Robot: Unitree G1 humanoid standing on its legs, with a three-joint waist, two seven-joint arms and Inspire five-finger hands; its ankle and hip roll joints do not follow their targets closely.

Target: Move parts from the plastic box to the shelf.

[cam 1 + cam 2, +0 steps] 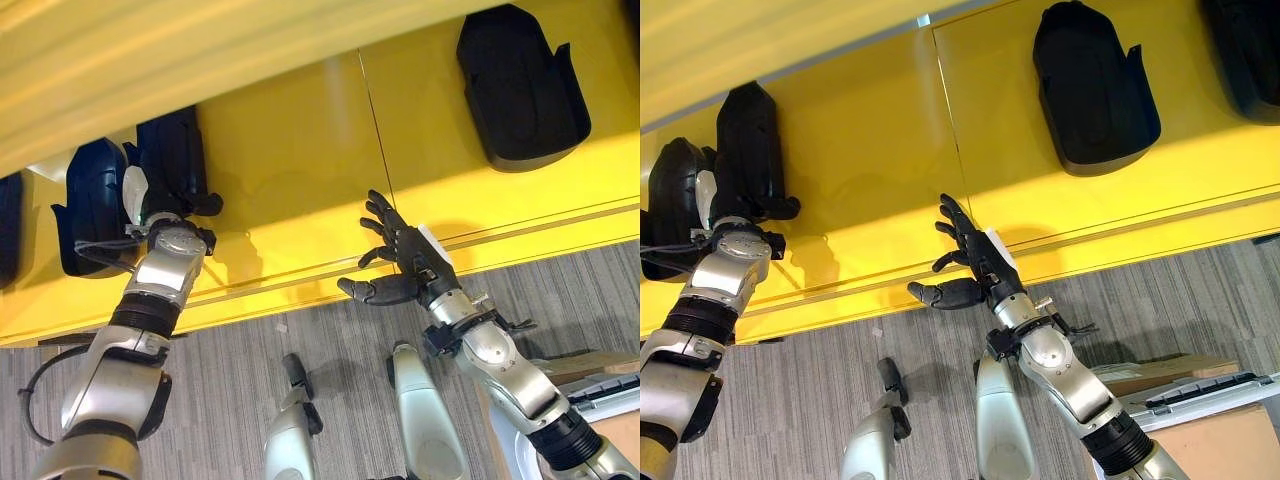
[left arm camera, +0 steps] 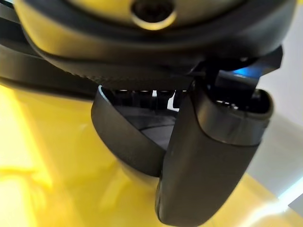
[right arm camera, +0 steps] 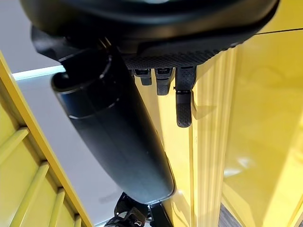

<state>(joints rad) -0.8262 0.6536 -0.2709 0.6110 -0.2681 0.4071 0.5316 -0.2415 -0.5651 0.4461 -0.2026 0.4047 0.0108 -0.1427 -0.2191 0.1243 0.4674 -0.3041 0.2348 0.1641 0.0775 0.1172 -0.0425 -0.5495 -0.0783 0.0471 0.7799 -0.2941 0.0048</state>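
The left hand (image 1: 150, 195) has its fingers (image 1: 205, 203) open at a black part (image 1: 172, 150) standing on the yellow shelf (image 1: 290, 160), just beside another black part (image 1: 90, 200). The right hand (image 1: 410, 262) holds nothing, its fingers (image 1: 380, 212) spread over the shelf's front edge. A third part (image 1: 520, 85) lies on the shelf, well apart to the right.

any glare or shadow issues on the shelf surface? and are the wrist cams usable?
Left eye view: soft glare patches on the glossy yellow shelf, and the left hand casts a shadow near the shelf's front lip. Right eye view: the left hand at a black part throws a faint shadow beside it. Left wrist view: bright glare on the yellow, thumb close and soft. Right wrist view: thumb blocks much of the frame.
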